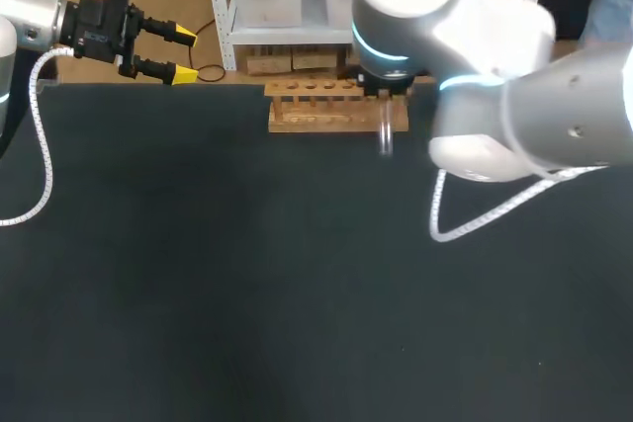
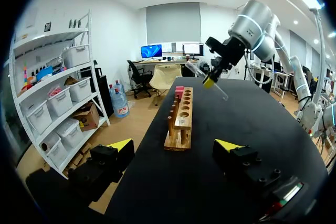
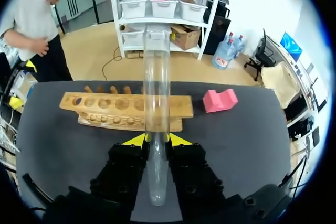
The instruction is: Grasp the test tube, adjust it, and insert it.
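Black table [image 1: 247,294], wooden rack [image 1: 326,118] at its 12 o'clock edge. Right fingers [image 3: 135,140] clamped on the test tube [image 3: 156,93], which is held at the rack's 3 o'clock end. Left fingers [image 1: 184,73] spread wide, holding nothing, at 10 o'clock. Pink block [image 3: 220,99] lies near one end of the rack.

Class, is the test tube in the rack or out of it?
Out: the right gripper holds the test tube clear of the rack.

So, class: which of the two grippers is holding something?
The right gripper: it clamps the clear test tube near the wooden rack. The left gripper stands open and empty.
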`<state>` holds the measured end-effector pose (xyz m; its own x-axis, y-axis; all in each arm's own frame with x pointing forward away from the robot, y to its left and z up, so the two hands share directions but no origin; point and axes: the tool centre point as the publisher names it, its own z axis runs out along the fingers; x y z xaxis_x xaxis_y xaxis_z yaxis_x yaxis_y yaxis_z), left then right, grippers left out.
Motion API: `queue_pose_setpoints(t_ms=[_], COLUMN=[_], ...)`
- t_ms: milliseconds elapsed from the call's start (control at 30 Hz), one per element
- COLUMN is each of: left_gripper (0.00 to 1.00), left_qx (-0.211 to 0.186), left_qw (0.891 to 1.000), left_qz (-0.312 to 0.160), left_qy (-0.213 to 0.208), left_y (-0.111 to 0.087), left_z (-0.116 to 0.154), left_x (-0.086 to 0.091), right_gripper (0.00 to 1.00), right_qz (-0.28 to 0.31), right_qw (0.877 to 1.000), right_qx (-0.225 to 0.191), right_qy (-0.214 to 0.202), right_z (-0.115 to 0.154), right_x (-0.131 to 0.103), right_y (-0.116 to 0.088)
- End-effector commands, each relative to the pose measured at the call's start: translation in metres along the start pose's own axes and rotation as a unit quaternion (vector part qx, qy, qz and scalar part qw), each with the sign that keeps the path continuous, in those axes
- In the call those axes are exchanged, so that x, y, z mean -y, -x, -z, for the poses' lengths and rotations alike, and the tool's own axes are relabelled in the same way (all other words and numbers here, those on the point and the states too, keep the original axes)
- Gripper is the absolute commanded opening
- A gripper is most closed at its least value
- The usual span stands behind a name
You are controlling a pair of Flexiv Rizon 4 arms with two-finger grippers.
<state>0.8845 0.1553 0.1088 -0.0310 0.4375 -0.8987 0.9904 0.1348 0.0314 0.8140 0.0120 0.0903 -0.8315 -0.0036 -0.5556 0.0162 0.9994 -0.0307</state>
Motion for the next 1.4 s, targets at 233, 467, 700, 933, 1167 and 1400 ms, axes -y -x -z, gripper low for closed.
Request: queue_pose_setpoints(t_ms=[233,467,700,933,1167,1400], left_gripper=[1.00,1.00,1.00,1.00,1.00,1.00], left_qx=[0.000,0.000,0.000,0.000,0.000,0.000], left_qw=[1.000,1.000,1.000,1.000,1.000,1.000], left_qz=[-0.001,-0.001,-0.001,-0.001,-0.001,-0.001], left_qy=[0.001,0.001,0.001,0.001,0.001,0.001], left_y=[0.000,0.000,0.000,0.000,0.000,0.000], left_z=[0.000,0.000,0.000,0.000,0.000,0.000], left_x=[0.001,0.001,0.001,0.001,0.001,0.001], right_gripper=[0.00,0.00,0.00,0.00,0.00,0.00], right_qz=[0.008,0.002,0.005,0.005,0.005,0.005], right_qw=[0.998,0.998,0.998,0.998,0.998,0.998], right_qx=[0.057,0.058,0.059,0.059,0.059,0.059], right_qy=[0.021,0.008,0.011,0.011,0.011,0.011], right_z=[0.063,0.073,0.075,0.075,0.075,0.075], right_x=[0.042,0.052,0.052,0.052,0.052,0.052], right_y=[-0.014,-0.021,-0.023,-0.023,-0.023,-0.023])
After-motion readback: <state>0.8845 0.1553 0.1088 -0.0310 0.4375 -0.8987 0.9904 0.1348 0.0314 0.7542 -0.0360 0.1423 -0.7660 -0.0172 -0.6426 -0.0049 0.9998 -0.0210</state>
